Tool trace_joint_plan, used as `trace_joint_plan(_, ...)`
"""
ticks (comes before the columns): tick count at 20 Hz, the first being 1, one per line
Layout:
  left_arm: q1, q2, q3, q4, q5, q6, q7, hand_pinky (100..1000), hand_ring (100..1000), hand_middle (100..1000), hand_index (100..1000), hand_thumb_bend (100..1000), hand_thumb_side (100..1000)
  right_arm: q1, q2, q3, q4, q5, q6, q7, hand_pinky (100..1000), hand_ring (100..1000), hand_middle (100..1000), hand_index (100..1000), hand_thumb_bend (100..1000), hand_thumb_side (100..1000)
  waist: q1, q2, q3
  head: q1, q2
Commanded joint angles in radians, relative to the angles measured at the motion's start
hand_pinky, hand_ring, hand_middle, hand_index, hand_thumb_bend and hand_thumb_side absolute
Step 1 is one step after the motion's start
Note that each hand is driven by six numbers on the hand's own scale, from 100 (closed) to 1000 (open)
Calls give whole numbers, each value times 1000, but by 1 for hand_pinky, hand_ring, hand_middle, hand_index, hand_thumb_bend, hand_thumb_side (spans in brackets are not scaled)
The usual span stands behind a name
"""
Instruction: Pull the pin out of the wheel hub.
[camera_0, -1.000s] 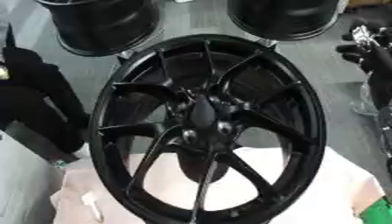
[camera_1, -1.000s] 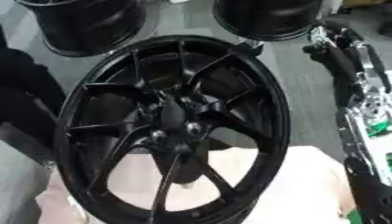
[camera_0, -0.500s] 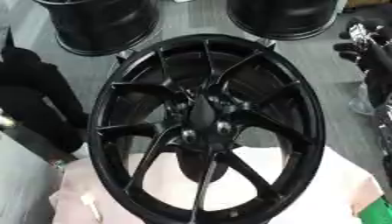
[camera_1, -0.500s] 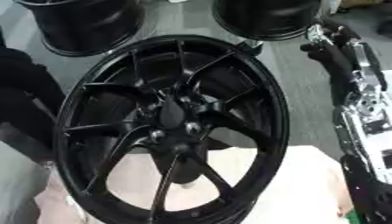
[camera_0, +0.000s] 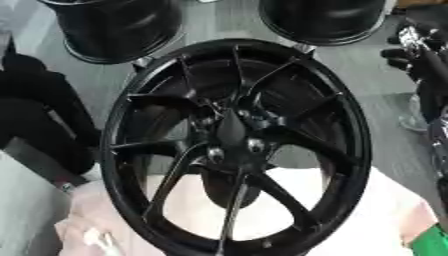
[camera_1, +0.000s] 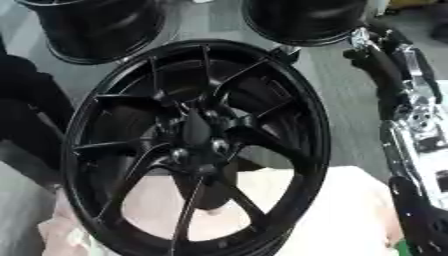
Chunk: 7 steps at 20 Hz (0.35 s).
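Note:
A black multi-spoke wheel (camera_0: 234, 145) lies face up in the middle, its lower part over a pale cloth (camera_0: 350, 220). On its hub (camera_0: 233, 131) I see small shiny round spots (camera_0: 255, 145) around the centre; I cannot tell which one is the pin. My right arm (camera_1: 418, 130), black and silver, runs up the right edge. My right hand (camera_1: 374, 47) is dark, sits beyond the rim's upper right and is apart from the hub. My left hand does not show.
Two more black wheels stand at the back, one at the left (camera_0: 114, 27) and one at the right (camera_0: 324, 20). A black mass (camera_0: 44, 107) lies left of the wheel, with a grey surface (camera_0: 22, 210) below it. A green thing (camera_0: 430, 242) shows at the lower right corner.
The picture as a whole has not shifted, so the camera has not moved. The wheel and my right arm keep their places relative to each other.

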Motion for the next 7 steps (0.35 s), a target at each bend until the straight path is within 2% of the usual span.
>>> trace_joint_plan(1,-19,12,34,-21,35,1,51,831,797,768,872,563,445,-9,-21,-7,-20,-3,-1,1,824,690,667,827,141,507,0,-19,3,4,-6)
trace_joint_plan(3,-33,-39,64,-53,128,-10,198,781,770,740,825,530,470,-8,-20,-8,-19,-3,-1,1,825,689,666,827,140,507,-2,-21,6,5,-4)
trace_joint_plan(5,-46,-118,88,-96,266,-52,420,767,767,742,808,490,484,-7,-18,-8,-18,-4,0,0,825,690,666,827,140,508,-6,-22,6,5,-3)
trace_joint_plan(7,-54,-191,84,-130,412,-106,636,765,778,757,802,465,516,-9,-13,-7,-19,-5,-1,1,825,690,666,827,139,507,-11,-22,4,7,-5)
